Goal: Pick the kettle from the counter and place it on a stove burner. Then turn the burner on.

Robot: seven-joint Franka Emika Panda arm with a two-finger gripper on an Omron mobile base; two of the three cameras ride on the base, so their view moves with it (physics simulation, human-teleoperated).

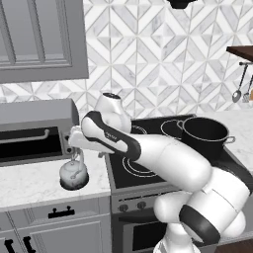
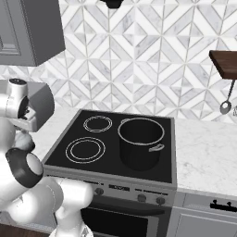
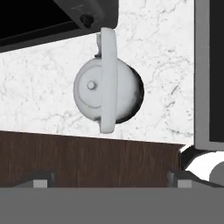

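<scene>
Left base view. I see the kettle [image 1: 74, 174], small, round and silvery-white, with a thin arched handle, standing on the white marble-look desk [image 1: 29, 183] near its front edge, just left of the black cooktop [image 1: 148, 158] and in front of the grey microwave [image 1: 37, 131]. My arm reaches left across the cooktop's near left corner, forearm roughly level, wrist bent downward, so that the pincer [image 1: 76, 157] hangs higher than the kettle and short of it, toward the desk's front edge. The large double-ring stove burner [image 1: 134, 167] is partly covered by the arm; a black pot [image 1: 204, 136] sits on the cooktop's right side.

Right base view. The stove burner [image 2: 85, 150] lies at the near left of the cooktop [image 2: 111, 171], the pot [image 2: 140, 142] to its right, a smaller ring [image 2: 97, 123] behind it. My arm's upper links stand at the left edge.

Hand view. Looking straight down, I see the kettle [image 3: 107, 89] centred, its handle crossing the body as a pale band, the lid knob to its left. The pincer [image 3: 109, 183] stands wide open, holding nothing; its fingertips [image 3: 40, 182] are both beyond the desk's front edge, over the dark wood.
</scene>
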